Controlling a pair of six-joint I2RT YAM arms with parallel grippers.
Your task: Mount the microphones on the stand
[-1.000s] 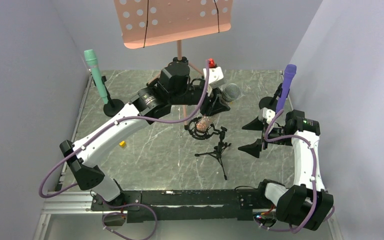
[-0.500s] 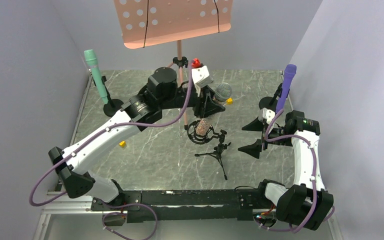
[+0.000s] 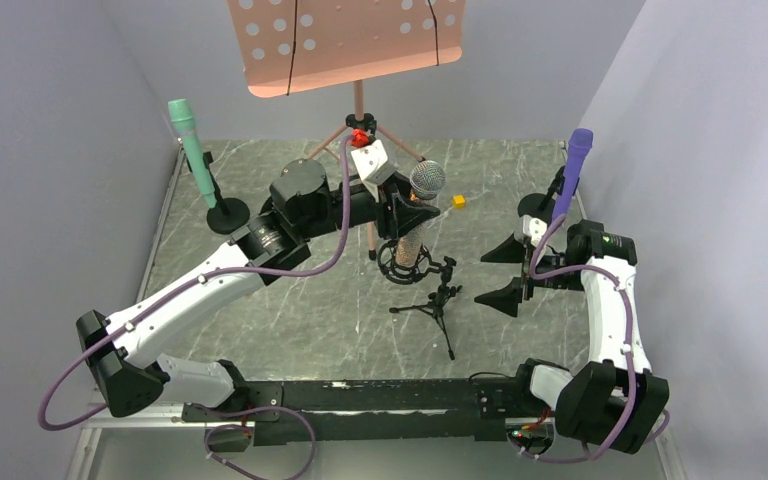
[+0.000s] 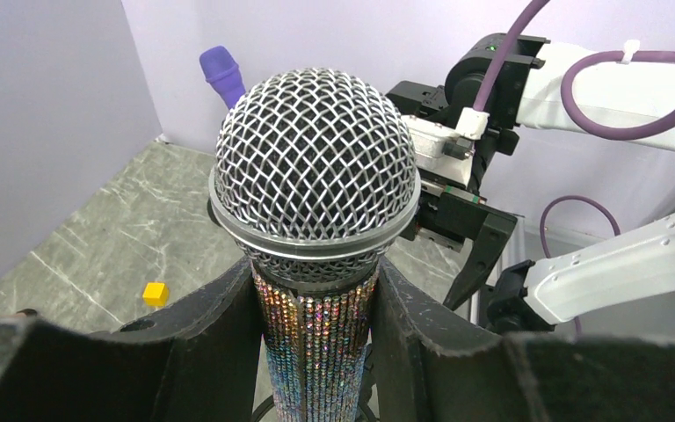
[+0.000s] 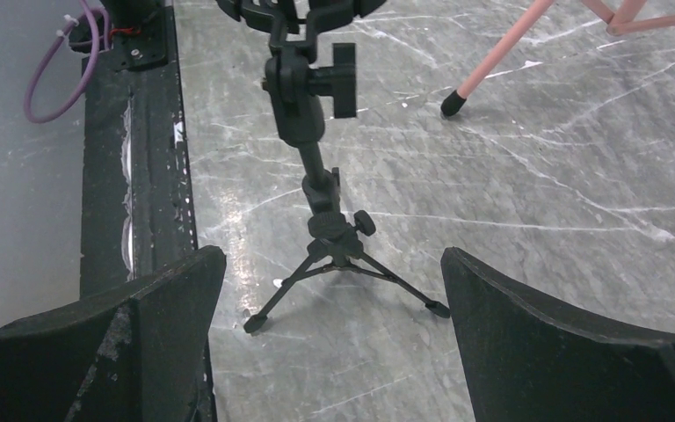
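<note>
Left tool (image 3: 407, 208) clamps glittery silver microphone (image 3: 426, 180) above tripod stand (image 3: 438, 300)
Silver microphone upright, mesh head up, lower end at the black ring mount (image 3: 403, 262); right tool (image 3: 505, 272) spread wide, empty, beside the stand; green microphone (image 3: 190, 150) stands left rear of bench (image 3: 290, 320); purple microphone (image 3: 572, 170) right rear

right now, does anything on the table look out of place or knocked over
A small yellow block lies loose on the table beyond the tripod stand, tied to nothing near it. Nothing looks knocked over, spilled or damaged.
</note>
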